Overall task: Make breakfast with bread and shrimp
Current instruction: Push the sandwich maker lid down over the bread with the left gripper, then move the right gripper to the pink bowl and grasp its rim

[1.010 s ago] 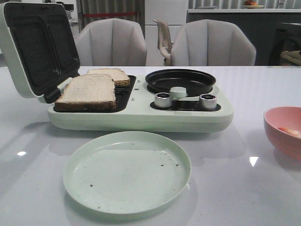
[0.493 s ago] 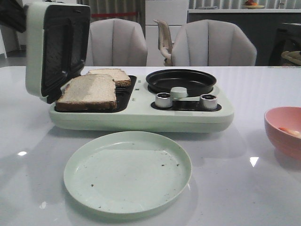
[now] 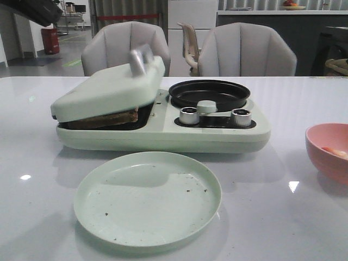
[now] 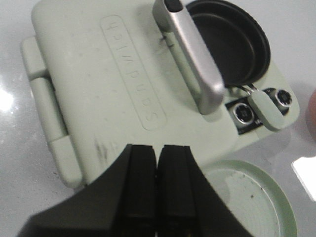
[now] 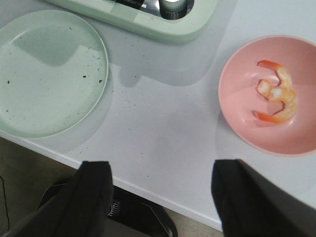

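From the front camera I see the sandwich maker on the table, its lid tilted down over the bread, of which only a dark edge shows in the gap. The lid's silver handle points toward the black pan. My left gripper hangs above the lid, touching nothing, fingers pressed together. My right gripper sits spread wide and empty over the table's near edge. The shrimp lie in the pink bowl, well right of the maker. The green plate sits just in front of the maker, speckled with crumbs.
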### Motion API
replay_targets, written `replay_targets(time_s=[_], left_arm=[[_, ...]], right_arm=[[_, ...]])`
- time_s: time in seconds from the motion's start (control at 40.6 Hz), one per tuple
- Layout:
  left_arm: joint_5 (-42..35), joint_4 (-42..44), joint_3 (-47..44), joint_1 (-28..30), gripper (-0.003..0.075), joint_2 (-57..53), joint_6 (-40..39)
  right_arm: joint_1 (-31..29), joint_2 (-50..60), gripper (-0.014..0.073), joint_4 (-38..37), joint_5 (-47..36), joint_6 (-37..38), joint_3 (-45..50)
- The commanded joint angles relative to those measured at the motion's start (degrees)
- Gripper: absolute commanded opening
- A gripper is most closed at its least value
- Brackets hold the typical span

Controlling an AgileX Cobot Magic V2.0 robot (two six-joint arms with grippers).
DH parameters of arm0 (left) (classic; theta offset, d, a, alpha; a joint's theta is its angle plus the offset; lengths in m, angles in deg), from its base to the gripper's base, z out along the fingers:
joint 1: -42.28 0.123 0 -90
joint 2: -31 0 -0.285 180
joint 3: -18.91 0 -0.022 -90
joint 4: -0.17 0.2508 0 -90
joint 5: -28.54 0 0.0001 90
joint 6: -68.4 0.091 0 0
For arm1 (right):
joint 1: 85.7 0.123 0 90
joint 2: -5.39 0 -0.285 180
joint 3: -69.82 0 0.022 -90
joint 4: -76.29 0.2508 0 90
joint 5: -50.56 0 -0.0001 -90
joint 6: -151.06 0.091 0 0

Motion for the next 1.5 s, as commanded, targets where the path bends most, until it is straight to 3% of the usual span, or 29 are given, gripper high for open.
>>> replay_targets(time_s=[0.0,0.172,0.246,0.394,0.468,0.714,1.059,1.182,1.478], left_arm=[[-3.55,1.42,-3.14,-3.48,0.0102,-7.19,0.51],[-6.20,4.53,-11.92,-9.22,0.0104,-17.13,0.20],[-6.75,9.37,-15.33,-11.42,0.0104,-20.83,-3.67],[-6.21,31.95,-20.39,-14.49,0.0104,-28.35,-26.39],[-5.66,37.88,-22.76,-14.62,0.0104,-31.73,-31.49],[-5.78,36.18,-28.87,-14.62,0.0100,-40.66,-31.43],[-6.27,36.18,-30.25,-14.62,0.0100,-42.69,-31.43],[-7.28,36.18,-30.25,-14.62,0.0100,-42.69,-31.43],[-7.40,36.18,-30.25,-14.62,0.0100,-42.69,-31.43]], right_arm=[[-0.17,0.79,0.0536,0.10,-2.75,-0.40,-1.45],[-0.17,0.79,0.0536,0.10,-2.75,-0.40,-1.45],[-0.17,0.79,0.0536,0.10,-2.75,-0.40,-1.45],[-0.17,0.79,0.0536,0.10,-2.75,-0.40,-1.45],[-0.17,0.79,0.0536,0.15,-2.81,-0.40,-1.45],[-0.17,0.79,0.0536,0.36,-5.61,-0.40,-1.45],[-0.17,0.79,0.0536,0.65,-12.48,-0.40,-1.45],[-0.96,0.01,0.0536,-3.56,-11.59,-0.41,-1.77],[-19.36,-9.70,0.0536,-5.55,-4.57,0.30,-5.71]])
